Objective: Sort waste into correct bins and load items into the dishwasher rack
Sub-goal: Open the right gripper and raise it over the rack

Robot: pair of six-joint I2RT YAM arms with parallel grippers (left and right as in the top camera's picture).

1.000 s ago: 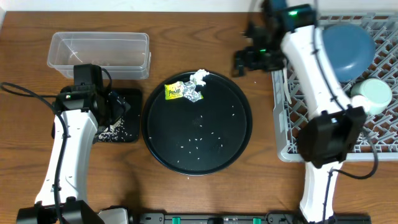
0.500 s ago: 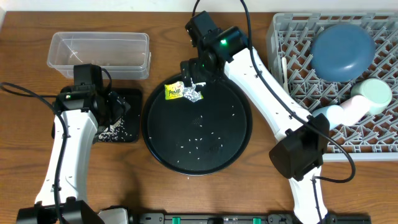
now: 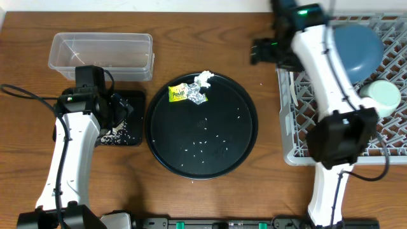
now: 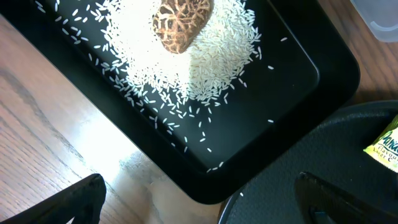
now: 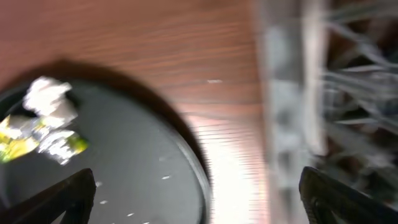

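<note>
1. Done: dark blue bowl, pale mint bowl in dishwasher rack, right of round tray; rice, brown lump in black tray, left of it.
2. Remaining on round tray: yellow wrapper, foil, tissue, stray grains.
3. Released and empty: left pincer, right pincer.

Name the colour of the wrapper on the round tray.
Yellow; the wrapper shows best in the overhead view.

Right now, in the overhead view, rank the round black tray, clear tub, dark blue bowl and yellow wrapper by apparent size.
1. round black tray
2. clear tub
3. dark blue bowl, its left edge partly hidden
4. yellow wrapper
</note>
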